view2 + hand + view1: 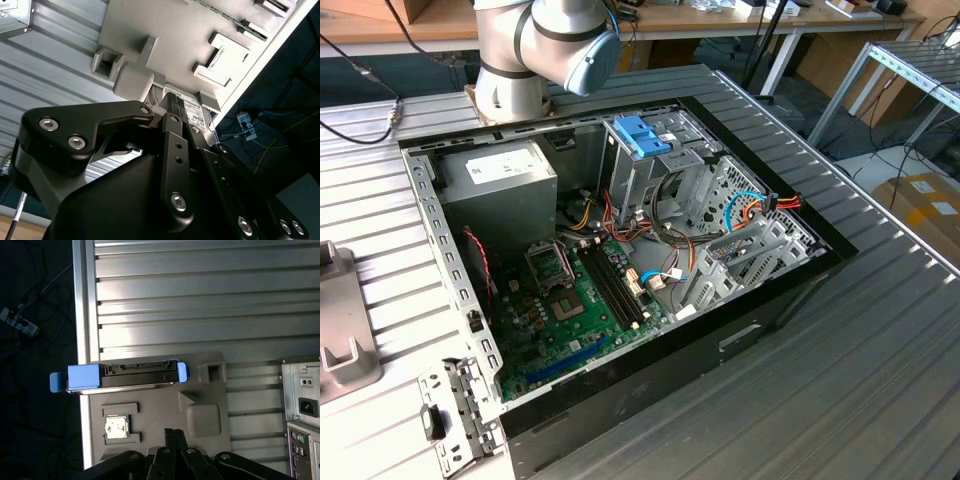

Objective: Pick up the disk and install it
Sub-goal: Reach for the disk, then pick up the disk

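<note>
The gripper (173, 432) hangs over the grey holder plate (200, 415). Its fingertips are drawn together with nothing between them, and in both wrist views it sits near the disk (135, 375) but apart from it.

The disk stands on its long edge in a slot of that plate. This probably presents its broad faces for a side pinch and keeps the blue rails (82, 377) free. In the second wrist view its white label (194, 111) faces the gripper.

The slot runs beside the slatted table's (200, 290) rim, and one rail juts out past it over the dark floor. That side offers no support, but there is open room above. A processor chip (116, 427) lies in a neighbouring recess.

The open computer case (620, 250) lies well apart, and its drive cage (720, 190) is ringed by loose cables (750, 205).
</note>
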